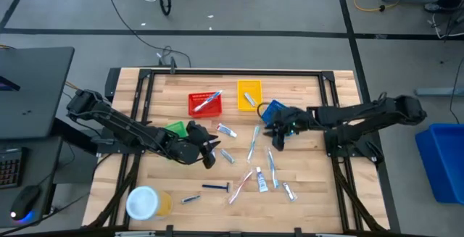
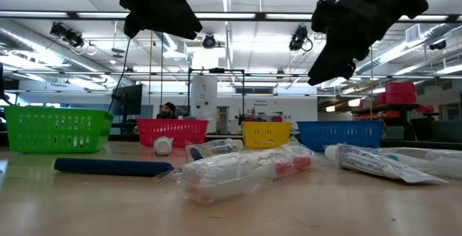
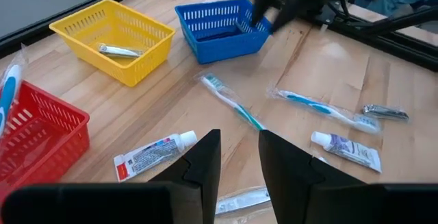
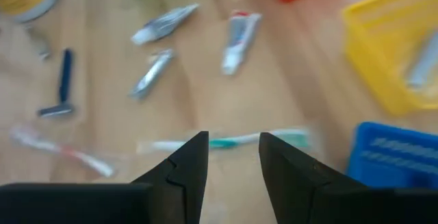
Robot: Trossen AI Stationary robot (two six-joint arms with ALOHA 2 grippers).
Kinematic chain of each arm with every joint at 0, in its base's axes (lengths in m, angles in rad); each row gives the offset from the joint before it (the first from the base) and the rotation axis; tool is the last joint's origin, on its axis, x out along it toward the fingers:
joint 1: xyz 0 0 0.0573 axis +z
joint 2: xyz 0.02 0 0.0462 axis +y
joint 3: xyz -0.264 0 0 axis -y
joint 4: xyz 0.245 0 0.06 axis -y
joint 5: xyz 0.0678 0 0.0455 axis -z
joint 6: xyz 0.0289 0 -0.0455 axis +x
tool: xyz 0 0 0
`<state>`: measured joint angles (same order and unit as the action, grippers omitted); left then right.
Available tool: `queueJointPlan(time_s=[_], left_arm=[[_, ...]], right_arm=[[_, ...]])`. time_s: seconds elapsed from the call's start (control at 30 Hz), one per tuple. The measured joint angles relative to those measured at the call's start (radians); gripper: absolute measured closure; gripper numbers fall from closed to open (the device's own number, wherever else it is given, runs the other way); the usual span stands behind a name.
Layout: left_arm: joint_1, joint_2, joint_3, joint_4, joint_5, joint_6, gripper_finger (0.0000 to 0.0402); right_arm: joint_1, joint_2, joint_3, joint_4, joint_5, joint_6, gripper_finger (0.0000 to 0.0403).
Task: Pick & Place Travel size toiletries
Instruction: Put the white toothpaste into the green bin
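Observation:
Travel size toiletries lie loose on the wooden table (image 1: 312,92): a white tube (image 1: 227,130), a teal toothbrush (image 1: 253,144), a dark-handled razor (image 1: 216,187) and several more tubes and brushes. My left gripper (image 1: 212,150) hovers open near the green basket (image 1: 175,130), above a small tube (image 3: 154,154), with nothing between its fingers. My right gripper (image 1: 275,141) hangs open in the air beside the blue basket (image 1: 274,110), over the teal toothbrush (image 4: 226,142), also with nothing in it. The yellow basket (image 3: 113,35) holds a silver tube (image 3: 120,51). The red basket (image 1: 205,103) holds a toothbrush.
Red, yellow and blue baskets stand in a row at the table's far middle, the green one to the left. A white-lidded yellowish jar (image 1: 147,202) stands at the near left corner. A dark frame borders the table (image 1: 232,72).

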<state>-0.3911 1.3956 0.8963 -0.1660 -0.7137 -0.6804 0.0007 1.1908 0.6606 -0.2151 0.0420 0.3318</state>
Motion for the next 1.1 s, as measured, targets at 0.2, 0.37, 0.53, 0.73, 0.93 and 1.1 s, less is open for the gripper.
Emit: queueJointPlan(time_s=[0.2, 0.37, 0.53, 0.73, 0.93, 1.1], left_arm=[[0.0, 0.0, 0.0, 0.001, 0.114, -0.086, 0.0294], [0.002, 0.0, 0.0, 0.011, 0.155, -0.108, 0.0294], [0.061, 0.0, 0.0, -0.017, 0.241, -0.126, 0.0283], [0.17, 0.016, -0.001, -0.068, 0.302, -0.13, 0.0256], [0.262, 0.078, -0.002, -0.116, 0.488, -0.367, 0.0231], [0.287, 0.142, -0.001, -0.191, 0.559, -0.524, 0.0228]], right_arm=[[0.073, 0.003, -0.077, 0.125, -0.001, -0.009, 0.0263], [0.075, 0.003, -0.147, 0.35, 0.045, -0.079, 0.0263], [0.072, 0.003, -0.21, 0.546, 0.176, -0.087, 0.0264], [0.07, 0.003, -0.215, 0.556, 0.19, -0.095, 0.0263], [0.07, 0.003, -0.215, 0.555, 0.191, -0.112, 0.0263], [0.07, 0.002, -0.215, 0.554, 0.191, -0.112, 0.0263]])
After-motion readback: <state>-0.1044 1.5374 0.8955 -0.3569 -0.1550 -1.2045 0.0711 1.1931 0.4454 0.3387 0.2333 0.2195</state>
